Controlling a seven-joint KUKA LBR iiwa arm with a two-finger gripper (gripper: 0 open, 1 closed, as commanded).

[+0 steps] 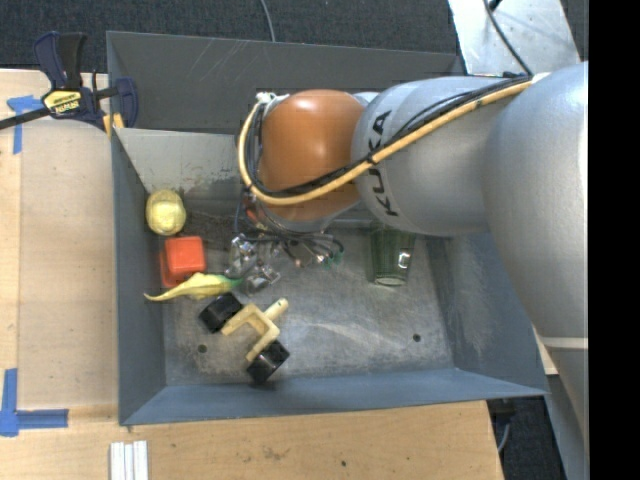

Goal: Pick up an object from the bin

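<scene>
Pincer [255,260] low at centre-left of frame, under orange wrist cover [305,148]; open or closed, cannot tell. Nearest candidates: yellow curved piece [192,288] just below-left, red block [184,257] left, tan part with black ends [250,333] below.

Risk, judged: tight cluster. Could shove red block aside, catch two pieces at once, or slip off thin curved piece.

Green cup [388,258] right of centre, apart.

Bin floor [380,328] grey metal, scuffed, hard; walls sloped. Free room lower right — left side crowded, yellow ball [165,211] near wall.
</scene>
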